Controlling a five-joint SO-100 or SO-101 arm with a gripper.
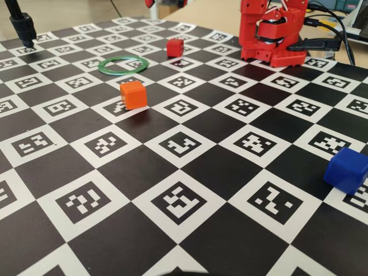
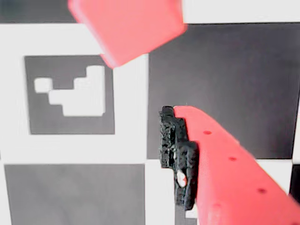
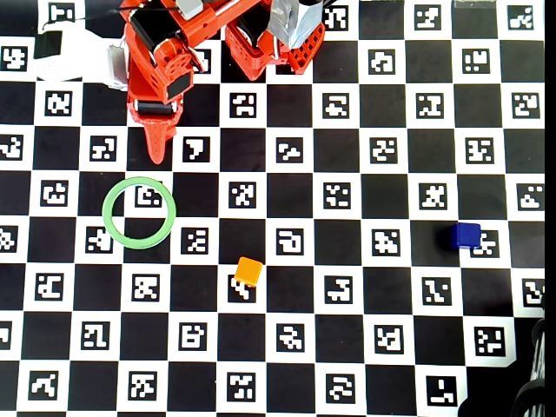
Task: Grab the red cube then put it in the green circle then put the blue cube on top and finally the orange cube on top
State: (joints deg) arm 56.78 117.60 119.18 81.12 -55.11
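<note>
Overhead view: the red arm (image 3: 161, 69) is reaching out from the top edge, and the gripper (image 3: 158, 155) is pointing down at the board, hanging high up behind the green circle (image 3: 107, 208). From up here the tip is looking like one narrow point, but whether the jaws are together or a bit apart, can't tell. Nothing is showing between them.

Wrist view: one red finger (image 2: 229, 173) is coming in from the bottom right w/ its black pad (image 2: 178, 154) facing left. Only that finger is showing. A blurry red block, prob. the red cube (image 2: 126, 28), is sitting at the top edge, well clear of the pad.

Fixed view: the red cube (image 1: 175, 48) is resting on the checkered board (image 1: 190, 190), just behind and to the right of the green circle (image 1: 122, 65), not touching it (the overhead arm is covering it, so no sign of it there). The ring is lying flat w/ its centre bare.

The orange cube (image 1: 133, 95) is sitting in front of the ring, near but apart; overhead it is showing lower right of the ring (image 3: 248, 271).

The blue cube (image 1: 345, 169) is sitting alone far right, well apart from the rest, same in the overhead view (image 3: 466, 235).
</note>
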